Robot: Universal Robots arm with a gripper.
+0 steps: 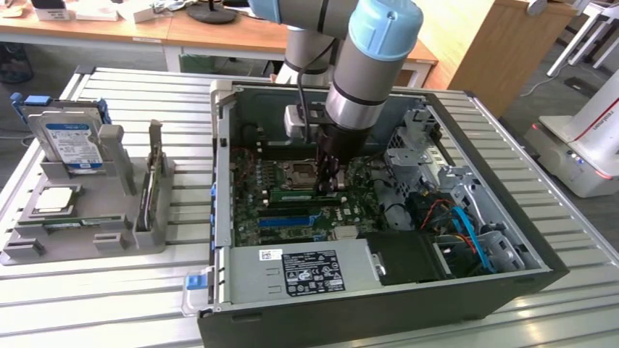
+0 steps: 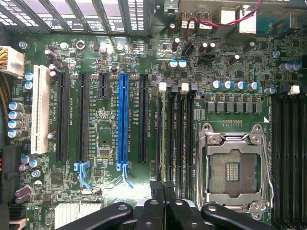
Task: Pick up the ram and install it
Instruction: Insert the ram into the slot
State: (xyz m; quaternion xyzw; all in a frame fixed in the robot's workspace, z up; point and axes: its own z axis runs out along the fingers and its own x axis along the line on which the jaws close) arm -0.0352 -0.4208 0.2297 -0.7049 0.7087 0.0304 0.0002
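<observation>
The ram (image 1: 292, 194), a narrow green stick, stands on edge along a memory slot on the motherboard inside the open computer case (image 1: 503, 290). My gripper (image 1: 329, 190) reaches straight down into the case and is shut on the ram's top edge. The arm hides the part of the ram toward the exterior view's right. In the wrist view the black fingers (image 2: 153, 213) press together over the row of black memory slots (image 2: 175, 139), next to the empty processor socket (image 2: 235, 167).
A grey tray (image 1: 19, 250) at the exterior view's left holds a blue-labelled hard drive (image 1: 66, 141), a silver processor (image 1: 55, 199) and a thin dark stick on edge (image 1: 148, 181). The power supply (image 1: 309, 272), cables (image 1: 464, 225) and drive cage crowd the case.
</observation>
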